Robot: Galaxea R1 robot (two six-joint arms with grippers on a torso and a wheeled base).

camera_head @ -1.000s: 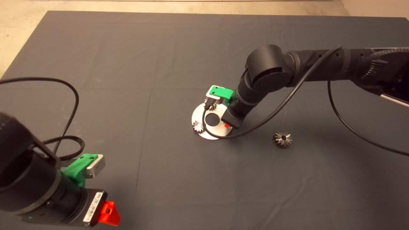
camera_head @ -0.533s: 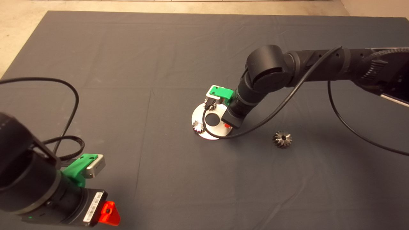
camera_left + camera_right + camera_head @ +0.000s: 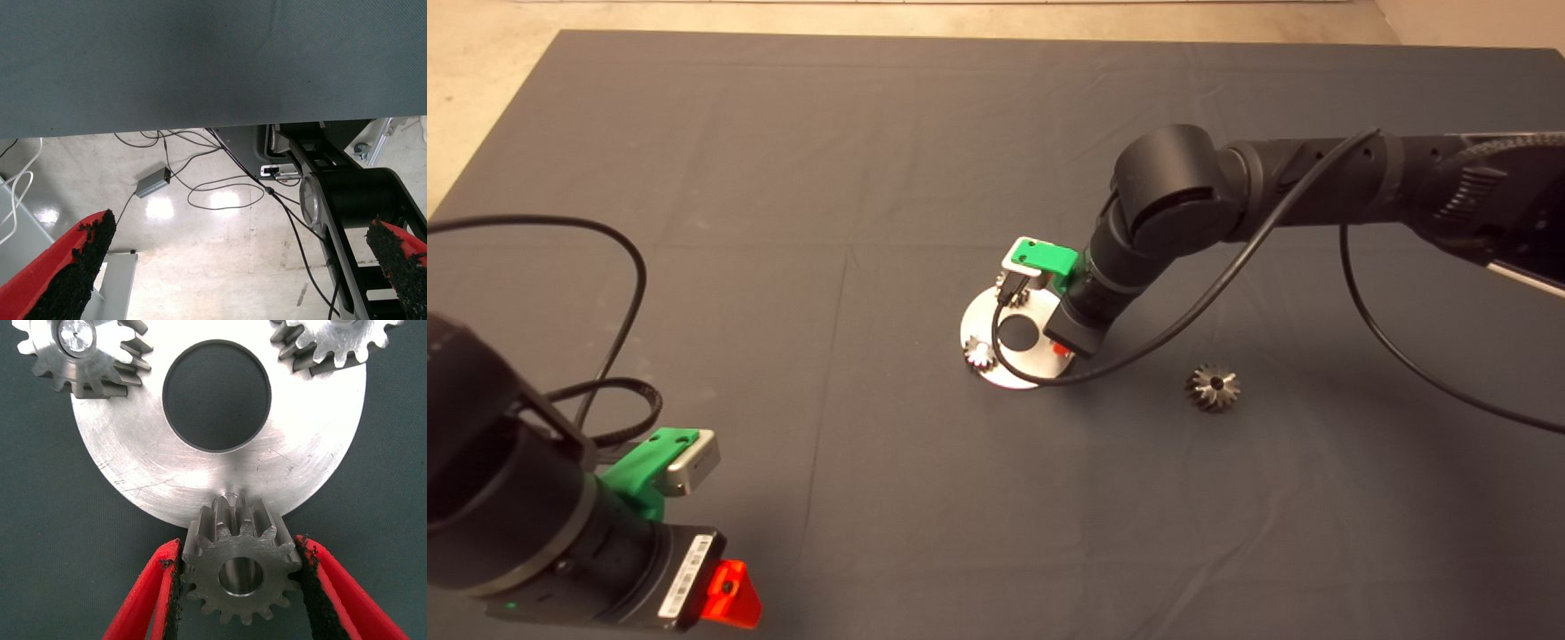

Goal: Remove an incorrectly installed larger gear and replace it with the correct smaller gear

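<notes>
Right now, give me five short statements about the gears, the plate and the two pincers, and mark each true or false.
1. The right pincer grips the smaller gear at the rim of the round metal plate. True.
2. The larger gear sits on the plate. False: it lies on the dark mat, apart from the plate.
3. Two silvery small gears are mounted on the plate. True.
4. The left pincer holds a gear. False: it is open and empty, parked at the mat's lower left.
5. The plate has no centre hole. False: a large round hole shows.
</notes>
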